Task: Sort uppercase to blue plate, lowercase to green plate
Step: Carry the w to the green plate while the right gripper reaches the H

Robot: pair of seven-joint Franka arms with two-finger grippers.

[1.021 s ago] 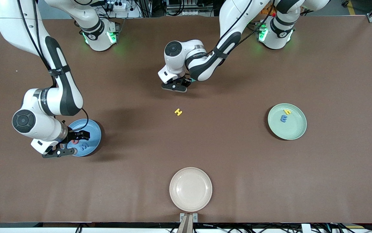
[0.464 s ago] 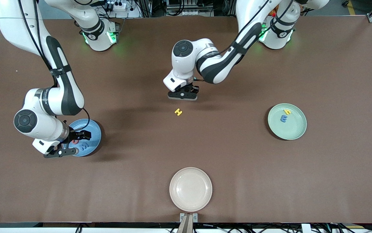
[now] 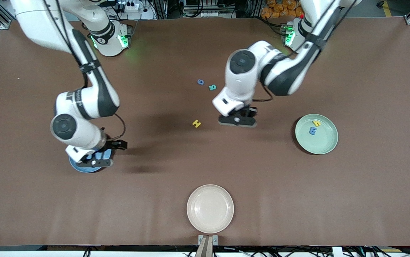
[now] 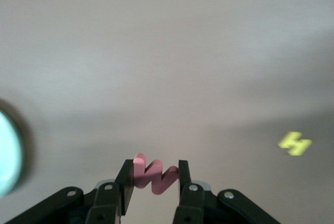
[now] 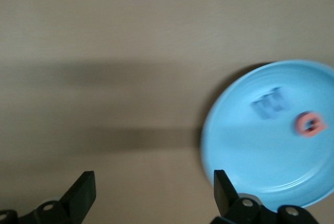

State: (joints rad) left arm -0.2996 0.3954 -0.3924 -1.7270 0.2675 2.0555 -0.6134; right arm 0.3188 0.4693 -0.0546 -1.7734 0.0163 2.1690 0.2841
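Starting at the right arm's end of the table, the right tool hangs over the rim of the blue plate with its fingers spread wide and nothing between them. Its wrist view shows the plate carrying the blue W and the pink-red Q, so two capitals look already sorted, and the empty spread grip fits an arm heading off for another letter.

Toward the middle, the yellow H lies loose on the table, with the blue g and teal R side by side farther from the front camera. The cream plate sits empty at the near edge.

Next, the left tool hovers over bare table between the H and the green plate, its fingers pinching the red w upright by its outer strokes. As a lowercase letter it presumably belongs on the green plate, where the yellow h and blue m already lie close together, so the carry is probably headed there.
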